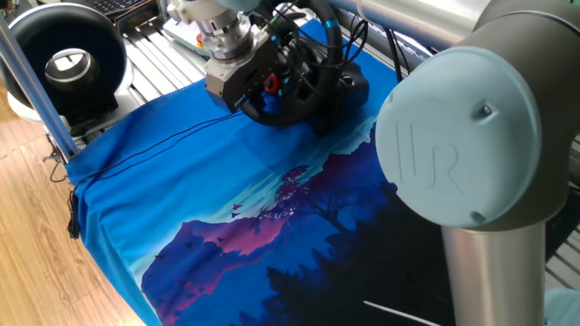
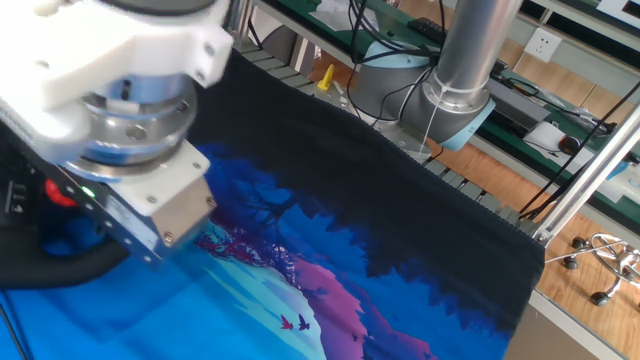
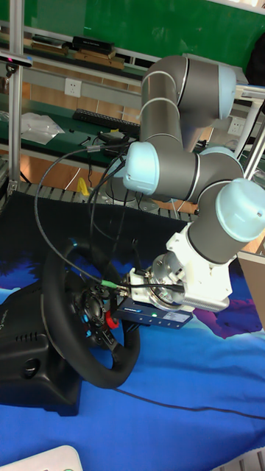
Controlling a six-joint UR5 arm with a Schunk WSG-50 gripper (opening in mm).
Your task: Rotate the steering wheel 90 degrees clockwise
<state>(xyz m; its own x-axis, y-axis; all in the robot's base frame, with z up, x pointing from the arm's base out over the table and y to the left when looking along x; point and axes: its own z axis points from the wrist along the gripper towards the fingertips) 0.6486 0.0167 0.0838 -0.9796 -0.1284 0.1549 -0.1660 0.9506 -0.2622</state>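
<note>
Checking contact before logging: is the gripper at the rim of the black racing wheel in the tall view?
Yes. In the tall view the gripper sits right against the black racing wheel at its right rim, beside the hub.

The only readable mark is the embossed "UR" logo on the pale blue joint cap [image 1: 450, 154] of the robot arm, at the right of one fixed view. Nothing else carries legible text, labels or numbers in any of the views.
</note>
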